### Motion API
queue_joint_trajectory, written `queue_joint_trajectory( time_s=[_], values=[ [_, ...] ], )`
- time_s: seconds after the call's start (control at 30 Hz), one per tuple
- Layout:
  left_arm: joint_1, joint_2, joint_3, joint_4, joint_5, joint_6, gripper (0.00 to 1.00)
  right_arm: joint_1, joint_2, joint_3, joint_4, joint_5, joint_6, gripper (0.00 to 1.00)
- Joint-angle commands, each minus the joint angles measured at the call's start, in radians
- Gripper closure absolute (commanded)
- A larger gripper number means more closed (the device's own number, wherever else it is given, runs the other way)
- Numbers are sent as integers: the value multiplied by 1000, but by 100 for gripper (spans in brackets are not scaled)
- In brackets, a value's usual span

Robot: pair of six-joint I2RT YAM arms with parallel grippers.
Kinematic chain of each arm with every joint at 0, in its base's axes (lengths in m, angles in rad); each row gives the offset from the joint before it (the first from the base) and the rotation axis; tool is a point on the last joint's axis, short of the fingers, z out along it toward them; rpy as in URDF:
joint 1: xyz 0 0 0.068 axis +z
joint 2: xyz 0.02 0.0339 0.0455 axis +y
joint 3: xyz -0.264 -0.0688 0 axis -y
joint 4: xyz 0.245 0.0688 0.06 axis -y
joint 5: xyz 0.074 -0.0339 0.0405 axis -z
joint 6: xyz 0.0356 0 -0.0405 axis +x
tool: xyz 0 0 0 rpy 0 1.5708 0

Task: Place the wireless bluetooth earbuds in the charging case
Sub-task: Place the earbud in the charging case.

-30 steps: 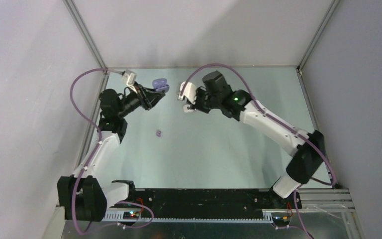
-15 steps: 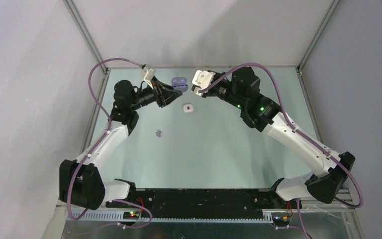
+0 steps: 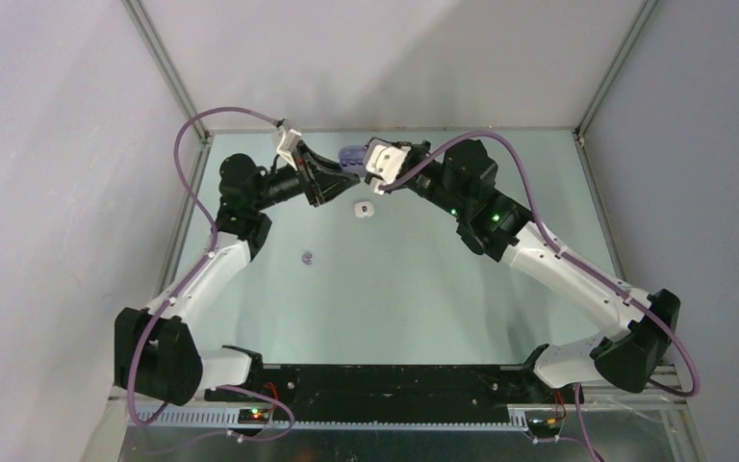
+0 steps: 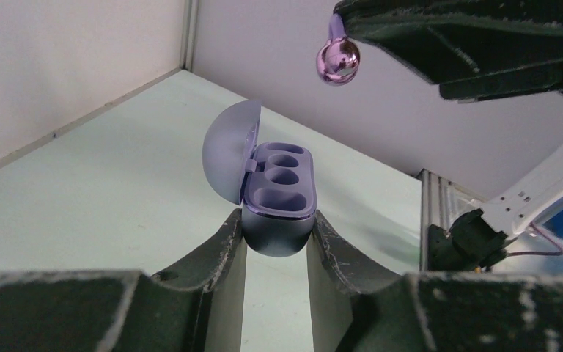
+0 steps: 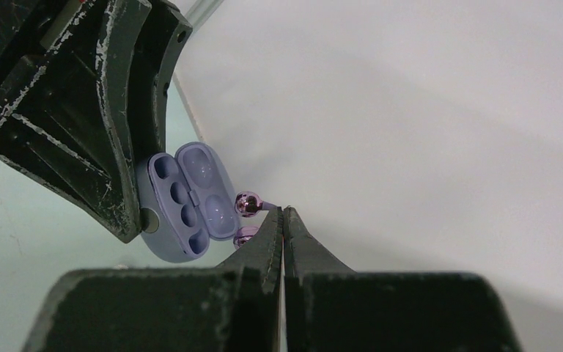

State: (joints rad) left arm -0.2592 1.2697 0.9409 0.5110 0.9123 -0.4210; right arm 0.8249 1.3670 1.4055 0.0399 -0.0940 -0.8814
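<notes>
Purple charging case (image 3: 350,155) is hanging between my arms; a loose earbud (image 3: 308,257) is lying on the table (image 3: 423,289). Left wrist: my left gripper (image 4: 277,229) is clamping the open case, sockets empty. Right wrist: my right gripper (image 5: 283,216) is pinching a shiny earbud (image 5: 247,204) just beside it, none seated.

From above and behind, we look down on the pale green tabletop (image 3: 394,289). Our two wrist views sit close, facing each other, both sharing the open lilac plastic charging case (image 4: 278,220).
</notes>
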Motion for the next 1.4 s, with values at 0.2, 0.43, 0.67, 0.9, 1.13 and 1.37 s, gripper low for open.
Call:
queue_joint_trajectory(
  time_s=[0.2,0.43,0.67,0.9,1.13,1.37],
  values=[
    [-5,-5,52,134,35,-100,100,24,-15,-43,118,-18,-53,100],
    [-5,-13,41,169,51,-112,100,32,-9,-56,128,-21,-70,100],
    [-5,-12,40,177,54,-114,100,32,-4,-64,137,-17,-92,100],
    [-3,-11,35,181,44,-115,100,41,-11,-90,130,-23,-137,100],
    [-3,-9,35,183,38,-115,100,49,-11,-101,105,-30,-182,100],
    [-3,-10,29,172,13,-97,100,50,-24,-101,98,-53,-143,97]
  ],
)
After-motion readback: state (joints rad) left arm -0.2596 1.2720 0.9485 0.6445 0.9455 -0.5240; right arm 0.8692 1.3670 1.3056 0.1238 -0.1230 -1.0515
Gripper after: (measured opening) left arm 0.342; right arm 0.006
